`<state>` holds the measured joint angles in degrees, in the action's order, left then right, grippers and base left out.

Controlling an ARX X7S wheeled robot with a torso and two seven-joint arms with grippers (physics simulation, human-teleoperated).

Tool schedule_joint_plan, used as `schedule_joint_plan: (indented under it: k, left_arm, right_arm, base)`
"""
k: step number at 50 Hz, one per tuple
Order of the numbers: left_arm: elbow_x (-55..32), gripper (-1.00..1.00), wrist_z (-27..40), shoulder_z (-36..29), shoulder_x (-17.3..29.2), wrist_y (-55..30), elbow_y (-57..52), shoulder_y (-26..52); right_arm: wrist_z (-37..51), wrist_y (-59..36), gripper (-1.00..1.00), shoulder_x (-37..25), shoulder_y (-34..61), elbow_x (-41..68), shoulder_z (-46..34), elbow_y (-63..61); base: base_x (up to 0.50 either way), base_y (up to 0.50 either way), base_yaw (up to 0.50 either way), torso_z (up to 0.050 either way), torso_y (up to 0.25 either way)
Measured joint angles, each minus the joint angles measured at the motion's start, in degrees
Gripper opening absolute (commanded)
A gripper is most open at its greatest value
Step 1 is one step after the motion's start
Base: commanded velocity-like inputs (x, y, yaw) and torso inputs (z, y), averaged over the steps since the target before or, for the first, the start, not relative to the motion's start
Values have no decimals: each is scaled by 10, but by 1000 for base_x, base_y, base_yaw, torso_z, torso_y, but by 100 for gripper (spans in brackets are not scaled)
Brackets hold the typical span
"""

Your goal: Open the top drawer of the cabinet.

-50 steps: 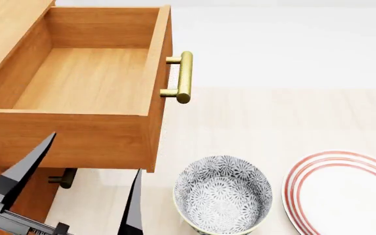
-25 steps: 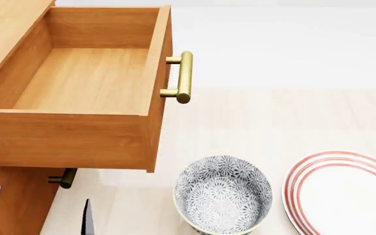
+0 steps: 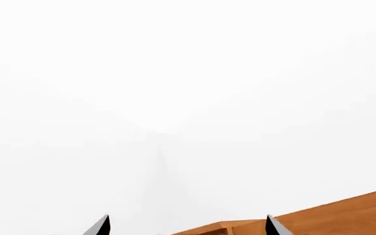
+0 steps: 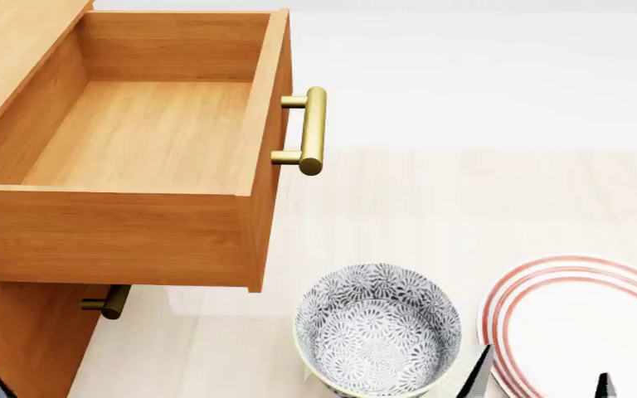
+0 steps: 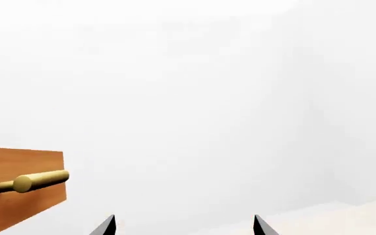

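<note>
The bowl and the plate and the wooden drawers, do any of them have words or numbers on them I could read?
None: no words, numbers or signs can be read in any view.
The bowl has only a grey flower pattern.
The plate has only red rings.
The top drawer, its brass handle and the cabinet are bare of lettering.

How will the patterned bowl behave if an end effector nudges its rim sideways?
The patterned bowl looks rigid and ceramic-like, so it would likely slide rather than flex. Its walls look tall for its footprint, so a high push might tip it. The red-rimmed plate sits close beside it; a shove that way could knock them together.
</note>
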<state>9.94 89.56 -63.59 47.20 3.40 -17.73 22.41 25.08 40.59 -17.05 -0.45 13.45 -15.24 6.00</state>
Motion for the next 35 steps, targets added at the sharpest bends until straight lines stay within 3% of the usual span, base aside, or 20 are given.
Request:
schedule_joint_plan:
  k: [13,35]
  left_arm:
    - [57,100,4,271,-22,0,-38,-152]
    - [52,100,-18,577,-33,-57,-150,-254]
  right_arm:
    - [65,114,100,23,-6,-97,104,-5]
    - [144,117,100,-1,21,-154,281,-123]
  base:
    - [0,0,0,0,0]
    - [0,0,0,0,0]
